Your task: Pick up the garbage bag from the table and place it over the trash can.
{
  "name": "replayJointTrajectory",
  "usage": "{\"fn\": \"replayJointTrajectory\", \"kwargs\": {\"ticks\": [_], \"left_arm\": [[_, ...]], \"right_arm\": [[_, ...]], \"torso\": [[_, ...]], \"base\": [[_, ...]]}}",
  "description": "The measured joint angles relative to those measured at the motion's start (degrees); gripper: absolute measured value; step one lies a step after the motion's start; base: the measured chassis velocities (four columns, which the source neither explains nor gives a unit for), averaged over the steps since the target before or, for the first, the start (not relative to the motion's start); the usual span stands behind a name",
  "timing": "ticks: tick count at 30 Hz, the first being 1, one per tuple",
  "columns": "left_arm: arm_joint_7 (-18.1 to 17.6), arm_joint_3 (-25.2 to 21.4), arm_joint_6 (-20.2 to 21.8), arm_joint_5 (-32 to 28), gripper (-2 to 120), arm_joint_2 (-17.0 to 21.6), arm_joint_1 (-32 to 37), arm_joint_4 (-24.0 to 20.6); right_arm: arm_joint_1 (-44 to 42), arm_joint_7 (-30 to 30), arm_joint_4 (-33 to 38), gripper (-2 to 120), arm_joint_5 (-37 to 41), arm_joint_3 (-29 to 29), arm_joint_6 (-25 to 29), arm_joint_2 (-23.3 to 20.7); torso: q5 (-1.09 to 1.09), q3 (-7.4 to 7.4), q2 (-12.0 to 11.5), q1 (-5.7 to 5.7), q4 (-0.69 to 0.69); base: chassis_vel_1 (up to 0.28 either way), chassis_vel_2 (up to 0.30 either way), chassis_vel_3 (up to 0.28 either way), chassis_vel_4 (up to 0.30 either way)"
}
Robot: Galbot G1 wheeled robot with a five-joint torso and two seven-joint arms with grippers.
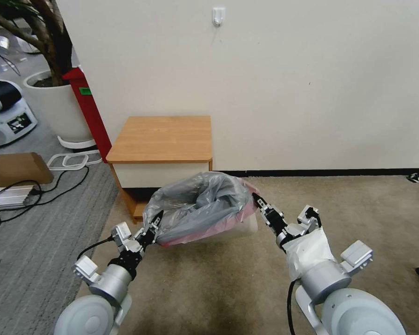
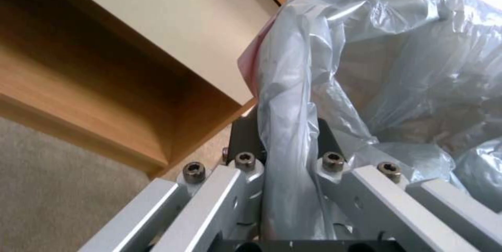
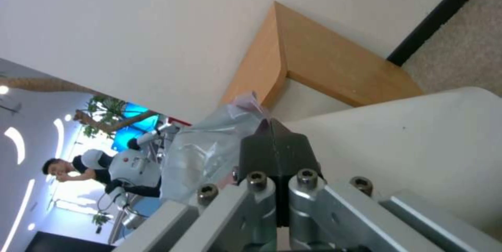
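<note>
The garbage bag, crinkled grey plastic with a pinkish edge, is spread over the top of the cream trash can on the carpet in front of the table. My left gripper is shut on the bag's left edge. In the left wrist view the bag runs down between the dark fingers. My right gripper holds the bag's right edge. In the right wrist view its fingers are pressed together with the bag's edge at their tips, beside the trash can wall.
A white wall stands just behind the table and bin. To the left are a big white plant pot, a red post, a flat cardboard box and cables. Open carpet lies to the right.
</note>
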Motion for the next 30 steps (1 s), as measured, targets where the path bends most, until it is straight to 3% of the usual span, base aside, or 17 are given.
{"fn": "replayJointTrajectory", "kwargs": {"ticks": [10, 18, 26, 30], "left_arm": [[0.0, -0.03, -0.1, -0.3, 7, 0.13, -0.25, -0.15], [-1.32, -0.41, 0.85, -4.8, 7, -0.08, -0.4, -1.78], [-1.37, -1.07, 0.86, -5.14, 7, 0.18, -0.26, -2.14], [-1.38, -0.84, 0.58, -5.07, 7, -0.14, -0.4, -1.66]], "right_arm": [[0.46, 0.33, 0.0, 0, -1.4, 1.13, -0.01, -0.55], [1.49, -1.59, -1.48, 0, -9.42, 2.46, -0.17, -2.64], [0.68, -0.66, -0.15, 0, -7.12, 3.51, 0.49, -1.93], [0.5, 0.1, -0.04, 12, -3.81, 3.94, 3.57, -1.16]], "torso": [[0.0, 0.0, 0.0, 0.0, 0.0], [0.01, 0.0, 0.0, 0.0, 0.0], [0.0, 0.0, 0.0, 0.0, 0.0], [0.0, 0.0, 0.0, 0.0, 0.0]], "base": [[0.0, 0.0, 0.0, 0.0], [0.0, 0.0, 0.0, 0.0], [0.0, 0.0, 0.0, 0.0], [0.0, 0.0, 0.0, 0.0]]}}
